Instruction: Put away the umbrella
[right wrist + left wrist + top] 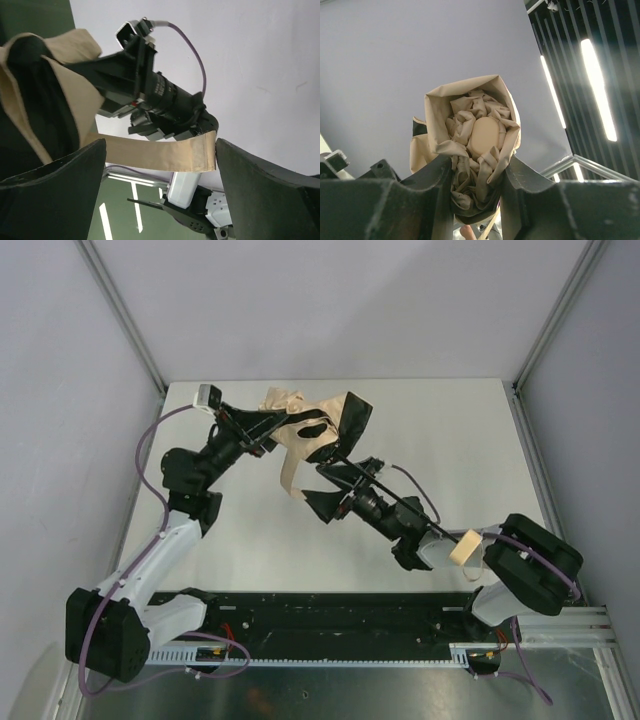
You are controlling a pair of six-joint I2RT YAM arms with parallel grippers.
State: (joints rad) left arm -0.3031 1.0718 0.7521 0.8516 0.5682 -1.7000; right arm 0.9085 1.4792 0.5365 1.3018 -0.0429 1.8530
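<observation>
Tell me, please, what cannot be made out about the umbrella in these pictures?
Left wrist view: a tan scrap beyond the left gripper, cut by the bottom edge; unidentifiable.
Top view: that gripper's fingertips, buried in the umbrella canopy.
Right wrist view: whether the strap touches the open right gripper; angle hides contact.

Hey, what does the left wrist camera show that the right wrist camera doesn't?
Only the left wrist view: an end-on look into the umbrella, with crumpled beige folds around a smooth oval tan cap, squeezed between the fingers of the left claw. Only the right wrist view: the right claw open, a flat tan strap running across the gap between its fingers, and the purple cable looping off the left arm. Both: beige umbrella fabric held at the left claw.
</observation>
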